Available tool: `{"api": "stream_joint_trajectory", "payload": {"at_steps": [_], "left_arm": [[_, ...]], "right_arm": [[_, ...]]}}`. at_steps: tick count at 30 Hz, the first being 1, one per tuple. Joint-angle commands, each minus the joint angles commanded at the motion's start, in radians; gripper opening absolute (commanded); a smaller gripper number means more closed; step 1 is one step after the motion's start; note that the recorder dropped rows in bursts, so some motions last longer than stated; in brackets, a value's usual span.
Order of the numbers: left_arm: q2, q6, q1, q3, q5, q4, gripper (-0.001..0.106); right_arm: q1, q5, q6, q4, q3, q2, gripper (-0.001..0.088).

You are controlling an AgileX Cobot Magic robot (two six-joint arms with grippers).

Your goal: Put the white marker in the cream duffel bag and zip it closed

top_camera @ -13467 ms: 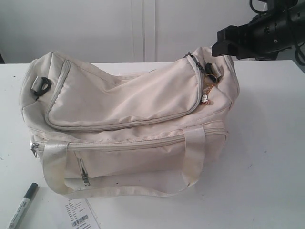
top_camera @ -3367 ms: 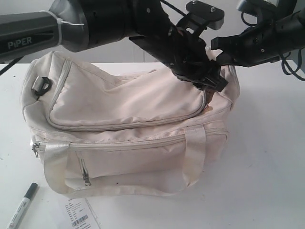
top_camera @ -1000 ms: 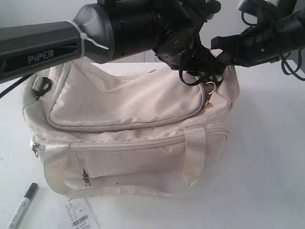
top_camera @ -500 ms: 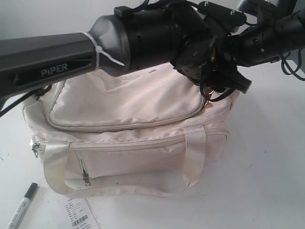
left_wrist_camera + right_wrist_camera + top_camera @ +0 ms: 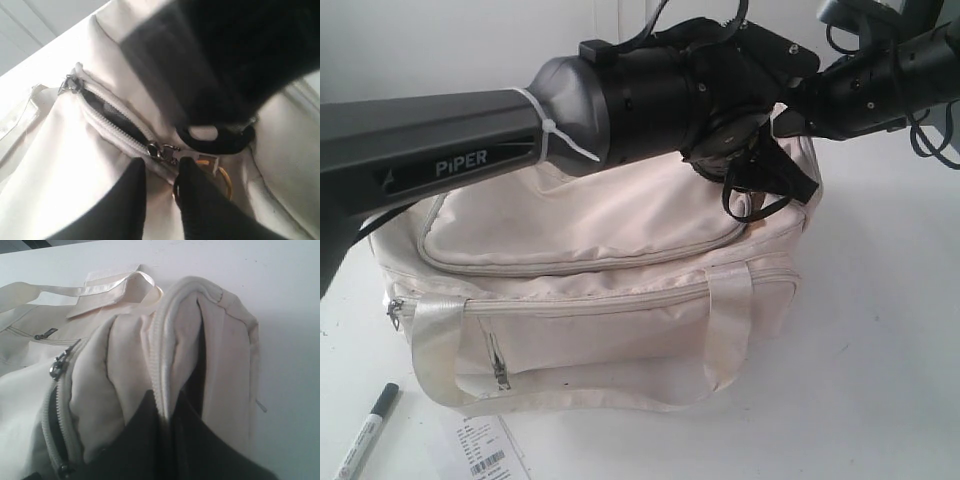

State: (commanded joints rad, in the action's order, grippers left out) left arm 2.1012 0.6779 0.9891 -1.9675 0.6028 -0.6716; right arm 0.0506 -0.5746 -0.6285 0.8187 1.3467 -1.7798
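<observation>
Exterior view: left gripper [image 5: 161,164] swung onto the zip [image 5: 115,125], upper right, jaws narrow, grip unclear. Right gripper [image 5: 166,407] pinched the bag [image 5: 580,220]; marker [image 5: 365,432] still waited outside.

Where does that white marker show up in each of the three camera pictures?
Exterior view: the white marker lies at the bottom left edge, apart from the cream duffel bag.
Left wrist view: not in it.
Right wrist view: not in it.
Shared landmark: the cream duffel bag, seen in all three.
</observation>
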Motion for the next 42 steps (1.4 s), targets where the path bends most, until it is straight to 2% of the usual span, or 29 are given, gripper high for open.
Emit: {"api": "stream_joint_trajectory", "payload": {"at_steps": [1,8,15,20,22,24,26,27,28,32,42], "left_arm": [[0.000,-0.004,0.000,0.000,0.000,0.002,0.000],[-0.020,-0.008,0.000,0.000,0.002,0.010,0.000],[-0.056,-0.123,0.000,0.000,0.012,0.092,0.000],[-0.071,-0.148,0.000,0.000,0.060,0.122,0.000],[-0.067,-0.132,-0.013,0.000,0.092,0.158,0.007],[-0.062,-0.132,-0.036,0.000,0.097,0.249,0.020],[-0.059,-0.132,-0.070,0.000,0.080,0.369,0.040],[-0.059,-0.134,-0.100,0.000,0.060,0.451,0.057],[-0.064,-0.138,-0.110,0.000,0.056,0.467,0.061],[-0.077,-0.148,-0.139,0.000,0.059,0.501,0.062],[-0.080,-0.152,-0.152,0.000,-0.032,0.698,0.062]], "right_arm": [[0.000,0.000,0.000,0.000,0.000,0.000,0.0000],[0.000,0.000,0.000,0.000,0.000,0.000,0.0000],[0.000,0.000,0.000,0.000,0.000,0.000,0.0000],[0.000,0.000,0.000,0.000,0.000,0.000,0.0000],[0.000,0.000,0.000,0.000,0.000,0.000,0.0000],[0.000,0.000,0.000,0.000,0.000,0.000,0.0000],[0.000,0.000,0.000,0.000,0.000,0.000,0.0000],[0.000,0.000,0.000,0.000,0.000,0.000,0.0000],[0.000,0.000,0.000,0.000,0.000,0.000,0.0000],[0.000,0.000,0.000,0.000,0.000,0.000,0.0000],[0.000,0.000,0.000,0.000,0.000,0.000,0.0000]]}}
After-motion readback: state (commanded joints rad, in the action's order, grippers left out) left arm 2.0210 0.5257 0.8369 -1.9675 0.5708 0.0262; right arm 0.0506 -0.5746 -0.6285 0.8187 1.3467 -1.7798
